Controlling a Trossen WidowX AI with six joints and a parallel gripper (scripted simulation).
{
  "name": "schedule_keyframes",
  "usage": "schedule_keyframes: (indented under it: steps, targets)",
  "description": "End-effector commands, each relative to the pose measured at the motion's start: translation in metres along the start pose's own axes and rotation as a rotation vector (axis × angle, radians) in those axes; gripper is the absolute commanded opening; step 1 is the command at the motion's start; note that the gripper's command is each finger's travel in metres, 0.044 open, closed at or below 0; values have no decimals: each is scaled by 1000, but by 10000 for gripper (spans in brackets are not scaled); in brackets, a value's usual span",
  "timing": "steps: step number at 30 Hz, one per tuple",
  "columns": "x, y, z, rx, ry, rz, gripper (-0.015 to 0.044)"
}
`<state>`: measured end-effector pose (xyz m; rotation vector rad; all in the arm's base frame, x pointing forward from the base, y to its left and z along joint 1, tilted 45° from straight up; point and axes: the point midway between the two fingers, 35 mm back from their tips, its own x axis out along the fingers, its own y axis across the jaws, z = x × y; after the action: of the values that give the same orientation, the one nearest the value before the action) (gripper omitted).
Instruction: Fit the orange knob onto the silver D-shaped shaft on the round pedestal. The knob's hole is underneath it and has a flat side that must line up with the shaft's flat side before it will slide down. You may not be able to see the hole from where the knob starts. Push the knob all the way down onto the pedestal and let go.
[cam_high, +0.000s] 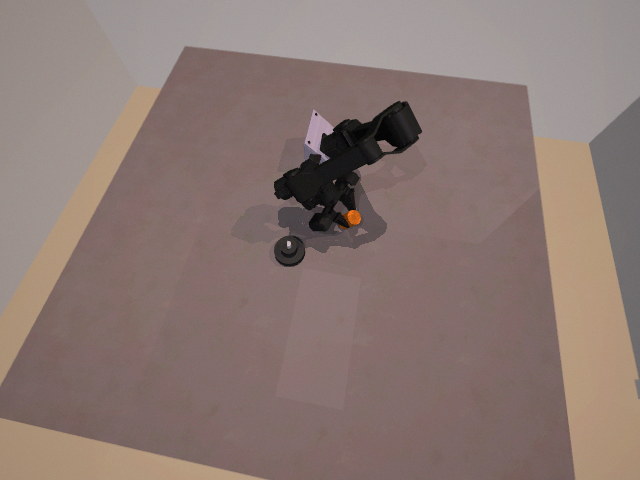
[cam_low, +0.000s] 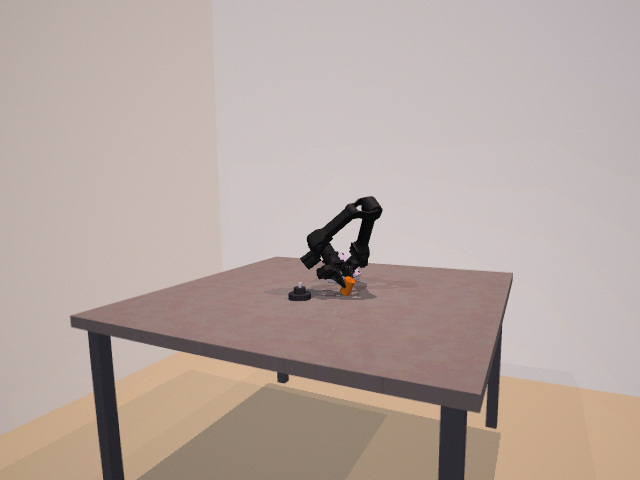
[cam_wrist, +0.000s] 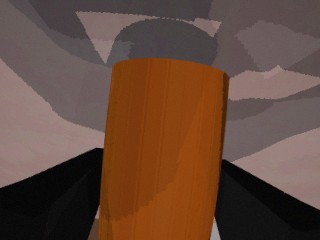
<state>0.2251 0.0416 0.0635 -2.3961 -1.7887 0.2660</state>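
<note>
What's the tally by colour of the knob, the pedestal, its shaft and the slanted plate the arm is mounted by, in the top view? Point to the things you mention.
Orange: 1, the knob (cam_high: 354, 217) (cam_low: 346, 286) (cam_wrist: 162, 150)
Black: 1, the pedestal (cam_high: 279, 257) (cam_low: 299, 297)
Silver: 1, the shaft (cam_high: 288, 243) (cam_low: 299, 284)
Pale lilac: 1, the slanted plate (cam_high: 316, 128)
Total: 4

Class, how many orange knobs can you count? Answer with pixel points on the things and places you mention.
1: the orange knob (cam_high: 353, 218) (cam_low: 346, 286) (cam_wrist: 162, 150), held in the jaws, beside the round pedestal (cam_high: 289, 259) (cam_low: 299, 296), not on it. Any behind the arm would be hidden.
</note>
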Motion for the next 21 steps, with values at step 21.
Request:
schedule_keyframes:
  steps: [21]
  targets:
    - [-3, 0, 3, 2, -1, 2, 260]
